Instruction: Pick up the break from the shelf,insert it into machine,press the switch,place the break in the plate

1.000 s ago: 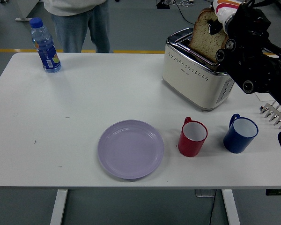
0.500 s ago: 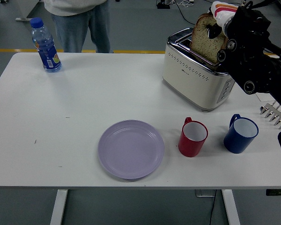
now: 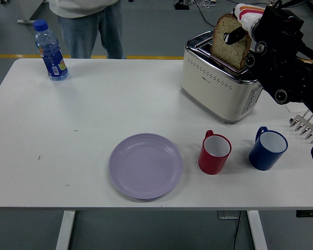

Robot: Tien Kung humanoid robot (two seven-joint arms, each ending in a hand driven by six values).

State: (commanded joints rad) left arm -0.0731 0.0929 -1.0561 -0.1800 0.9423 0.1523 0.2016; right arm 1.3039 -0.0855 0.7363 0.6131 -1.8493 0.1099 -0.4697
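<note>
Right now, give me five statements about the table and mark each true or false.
1. The right hand holds the bread over the toaster. True.
2. The plate has bread on it. False: it is bare.
3. The red cup stands between the plate and the blue cup. True.
4. The bottle lies on its side. False: it stands upright.
5. The left hand grips the bottle. False: no left hand shows.
</note>
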